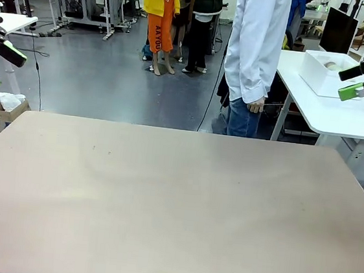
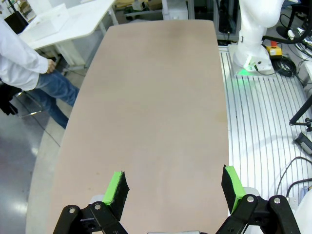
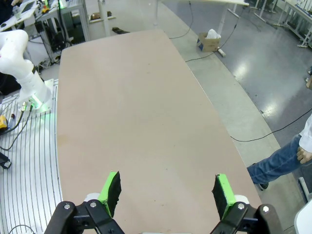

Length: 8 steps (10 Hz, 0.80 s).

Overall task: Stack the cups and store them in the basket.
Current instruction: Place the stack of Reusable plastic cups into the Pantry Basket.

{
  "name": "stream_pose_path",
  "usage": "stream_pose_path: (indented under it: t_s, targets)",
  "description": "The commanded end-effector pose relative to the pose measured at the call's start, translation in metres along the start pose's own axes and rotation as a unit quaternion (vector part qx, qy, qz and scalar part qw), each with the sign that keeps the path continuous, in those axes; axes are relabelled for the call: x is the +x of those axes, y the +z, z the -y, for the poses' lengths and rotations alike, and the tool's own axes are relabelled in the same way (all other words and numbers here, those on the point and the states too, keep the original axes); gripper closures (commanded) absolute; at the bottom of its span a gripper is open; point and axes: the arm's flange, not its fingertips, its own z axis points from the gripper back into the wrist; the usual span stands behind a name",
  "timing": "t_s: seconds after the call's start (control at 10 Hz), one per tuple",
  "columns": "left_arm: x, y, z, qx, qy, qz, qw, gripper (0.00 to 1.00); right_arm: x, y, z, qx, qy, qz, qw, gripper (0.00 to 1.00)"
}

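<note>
The front camera sits well above the near edge of the table (image 1: 174,207) and looks down across it at a person (image 1: 255,46) standing beyond the far side. Each wrist camera hangs high over one end of the same table (image 2: 156,112), looking down its length toward the other arm's base (image 2: 253,44). All three share the tabletop (image 3: 141,122).

Left tool (image 2: 173,190): black linkage fingers with round silver pivot screws, each tipped by a bright green pad (image 2: 117,187). Right tool (image 3: 166,189): same black build, same green pads (image 3: 222,195). White rounded arm base (image 2: 256,34) with a green glowing light at its foot. Person (image 1: 255,43): white long-sleeved shirt, blue jeans.
</note>
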Motion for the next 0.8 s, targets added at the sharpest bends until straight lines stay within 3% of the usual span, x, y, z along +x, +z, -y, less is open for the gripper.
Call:
stream_pose_path:
  t_s: [0.0,0.7]
  targets:
    - [0.0025,0.0005,0.0015,-0.002,0.006,0.006,1.000,0.00,0.0053,0.0030,0.0005,0.003,-0.011,-0.001,1.000,0.00]
    - [0.0025,0.0005,0.0015,-0.002,0.006,0.006,1.000,0.00,0.0053,0.0030,0.0005,0.003,-0.011,-0.001,1.000,0.00]
